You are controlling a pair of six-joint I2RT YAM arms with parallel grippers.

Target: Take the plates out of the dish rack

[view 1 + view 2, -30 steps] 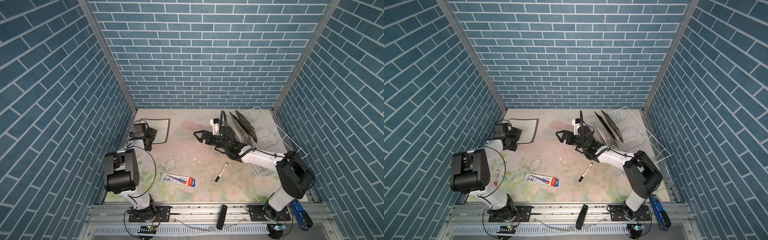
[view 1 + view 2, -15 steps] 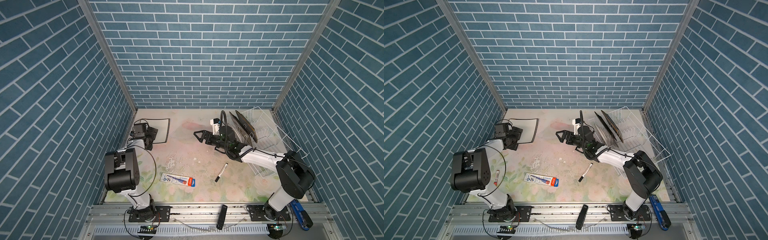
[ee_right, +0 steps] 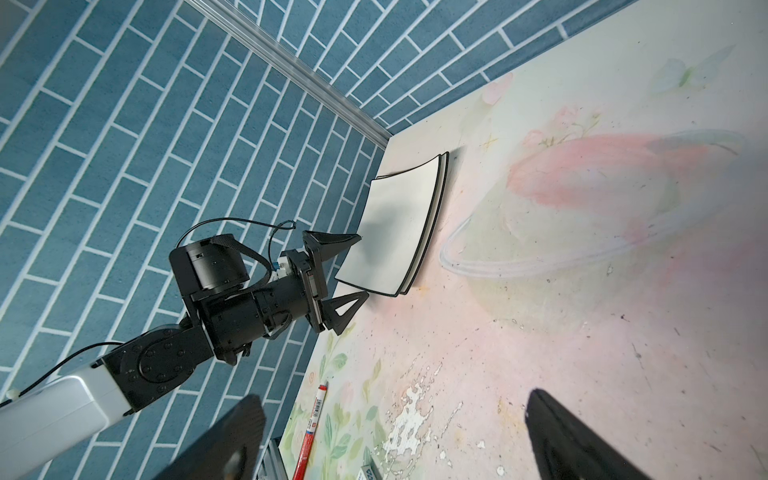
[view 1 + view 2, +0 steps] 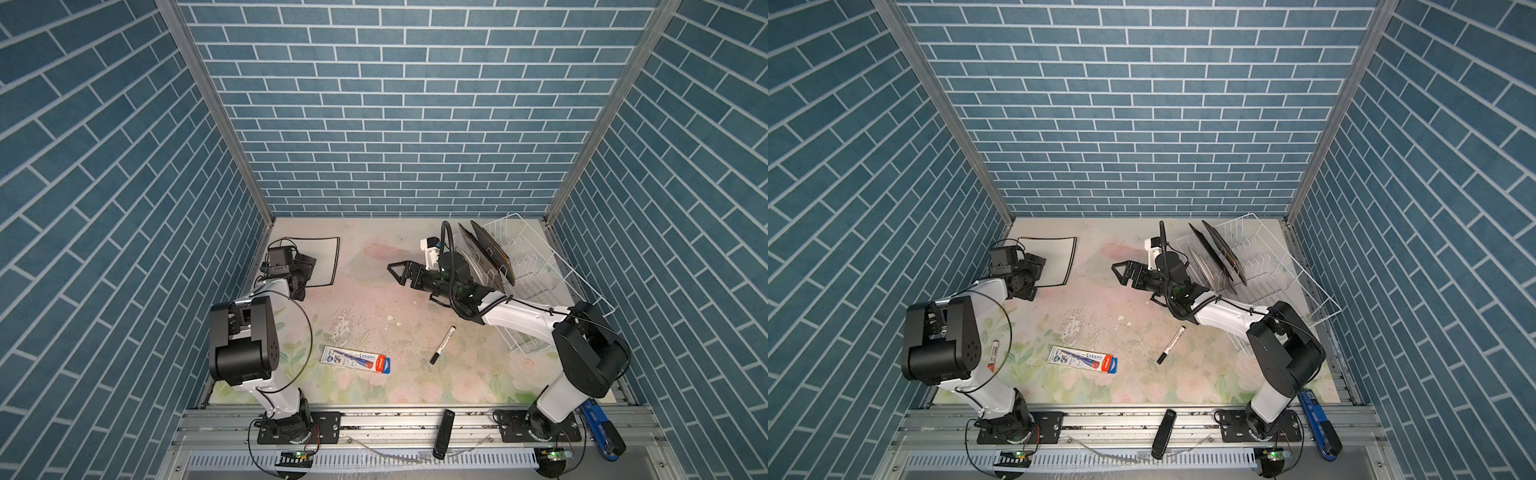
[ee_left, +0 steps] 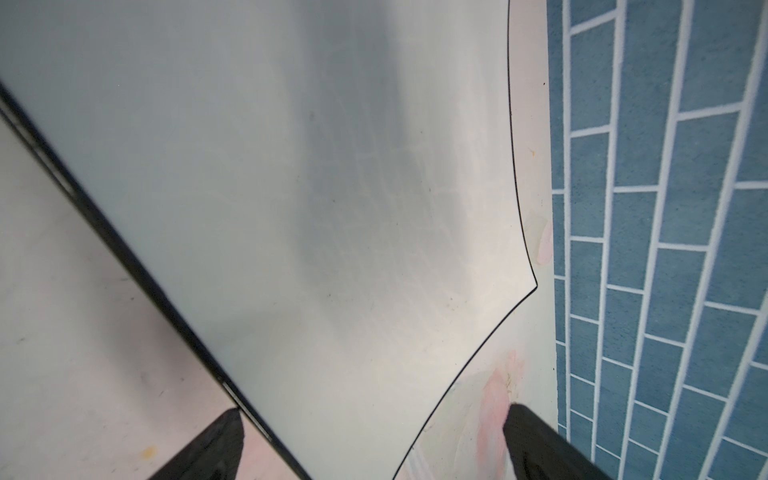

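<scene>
Plates (image 4: 323, 258) lie stacked flat far left of the rack (image 4: 530, 266), clear of traffic; left gripper (image 3: 362, 266) straddles their corner, jaws apart; right gripper (image 4: 395, 275), just left of the rack, gapes empty; dark plates (image 4: 492, 253) stand propped between its prongs, likely next.

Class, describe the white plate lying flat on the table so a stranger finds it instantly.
Start at the far left corner of the floral tabletop, where the blue brick walls meet. By the open left gripper lies a white rounded-square plate with a thin black rim, seemingly atop another. Unlike the plates standing on edge in the white wire dish rack, it lies flat.
</scene>
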